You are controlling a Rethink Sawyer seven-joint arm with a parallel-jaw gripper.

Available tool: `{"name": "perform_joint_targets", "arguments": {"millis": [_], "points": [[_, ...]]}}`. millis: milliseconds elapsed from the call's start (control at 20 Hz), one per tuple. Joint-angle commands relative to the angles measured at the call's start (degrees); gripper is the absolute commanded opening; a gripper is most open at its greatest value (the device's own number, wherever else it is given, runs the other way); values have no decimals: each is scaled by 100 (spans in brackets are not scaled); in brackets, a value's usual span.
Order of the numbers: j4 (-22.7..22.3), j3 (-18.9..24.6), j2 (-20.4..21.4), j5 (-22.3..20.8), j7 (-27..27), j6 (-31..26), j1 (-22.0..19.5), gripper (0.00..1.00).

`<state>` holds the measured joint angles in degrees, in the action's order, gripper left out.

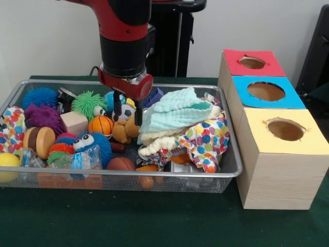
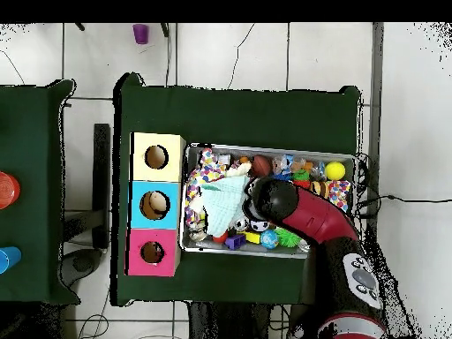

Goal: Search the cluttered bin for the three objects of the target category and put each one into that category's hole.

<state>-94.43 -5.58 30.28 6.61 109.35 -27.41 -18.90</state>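
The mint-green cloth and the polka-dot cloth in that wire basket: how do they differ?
The mint-green cloth is one pale plain colour; the polka-dot cloth is white with many coloured spots. The mint-green cloth lies on top, bunched in folds, nearest the gripper; the polka-dot cloth lies under it and spills toward the bin's end by the boxes. Both are soft crumpled fabrics heaped over the toys.

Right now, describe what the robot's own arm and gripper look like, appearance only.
The arm is a thick round tube, glossy red with black bands; its last section is a black cylinder ending in a red collar. Below it the gripper has two slim dark fingers. In the overhead view the arm shows red with a black joint cap and a pale round marking further down the arm. No loose cables show on it.
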Motion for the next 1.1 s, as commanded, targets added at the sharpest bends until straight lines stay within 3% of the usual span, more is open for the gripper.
{"name": "perform_joint_targets", "arguments": {"millis": [50, 400, 700, 1100], "points": [[-407, 653, -359, 98, 775, 666, -138, 100], [-210, 669, -652, 87, 741, 813, -147, 100], [-247, 638, -637, 62, 733, 829, -145, 100], [-670, 480, -77, 28, 703, 475, -149, 100]]}}
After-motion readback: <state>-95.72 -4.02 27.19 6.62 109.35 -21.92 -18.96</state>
